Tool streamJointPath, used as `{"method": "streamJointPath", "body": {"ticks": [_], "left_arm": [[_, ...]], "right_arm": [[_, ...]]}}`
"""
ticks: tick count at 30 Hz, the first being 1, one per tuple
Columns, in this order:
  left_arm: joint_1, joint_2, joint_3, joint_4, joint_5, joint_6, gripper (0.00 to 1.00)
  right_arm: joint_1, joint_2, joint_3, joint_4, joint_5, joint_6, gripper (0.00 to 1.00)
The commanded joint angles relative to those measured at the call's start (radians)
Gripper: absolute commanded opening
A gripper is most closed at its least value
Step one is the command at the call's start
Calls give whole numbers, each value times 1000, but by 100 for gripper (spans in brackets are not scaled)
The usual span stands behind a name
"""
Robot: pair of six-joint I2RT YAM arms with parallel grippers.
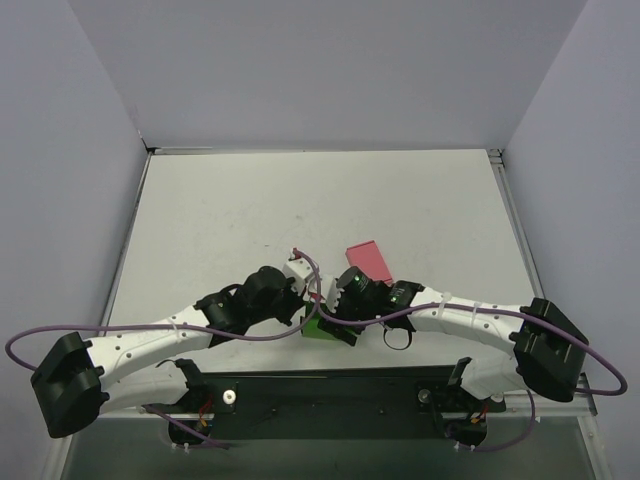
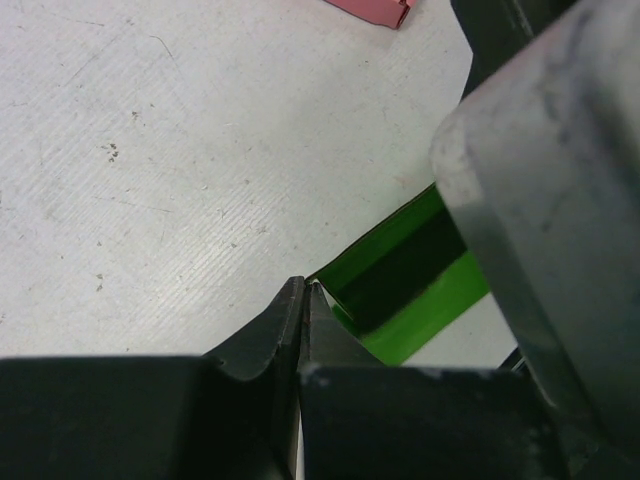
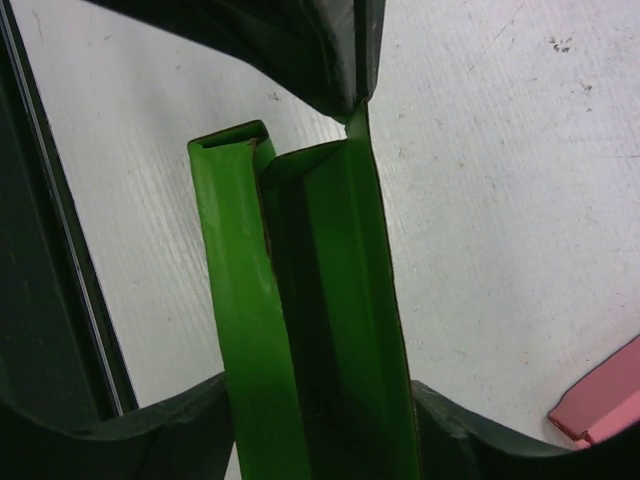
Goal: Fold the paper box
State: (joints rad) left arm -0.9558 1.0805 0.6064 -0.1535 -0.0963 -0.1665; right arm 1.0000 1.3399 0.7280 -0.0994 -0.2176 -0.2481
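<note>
The bright green paper box (image 1: 318, 329) stands partly folded between both grippers near the table's front edge. In the right wrist view the paper box (image 3: 335, 300) runs up between my right gripper's (image 3: 322, 425) two fingers, which are closing on its long sides. My left gripper (image 2: 302, 287) is shut, its tips pinching the thin edge of a green wall (image 2: 400, 280) at the box's far end. In the top view the left gripper (image 1: 306, 306) and right gripper (image 1: 336, 324) nearly touch over the box.
A flat pink box (image 1: 371, 262) lies on the white table just behind the right gripper; it also shows in the left wrist view (image 2: 375, 8) and right wrist view (image 3: 600, 405). The black base rail (image 1: 330, 385) runs close in front.
</note>
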Motion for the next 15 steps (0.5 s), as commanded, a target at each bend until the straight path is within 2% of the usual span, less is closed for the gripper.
{"method": "streamJointPath", "body": {"ticks": [1, 8, 12, 15], "left_arm": [[-5, -16, 12, 23, 7, 1, 0], [-6, -17, 46, -11, -86, -85, 0], [-6, -25, 43, 14, -140, -136, 0], [-4, -45, 4, 69, -178, -160, 0]], "right_arm": [[0, -16, 39, -10, 29, 18, 51], [29, -45, 21, 23, 116, 49, 27], [38, -22, 30, 18, 135, 66, 22], [38, -12, 25, 30, 130, 72, 22]]}}
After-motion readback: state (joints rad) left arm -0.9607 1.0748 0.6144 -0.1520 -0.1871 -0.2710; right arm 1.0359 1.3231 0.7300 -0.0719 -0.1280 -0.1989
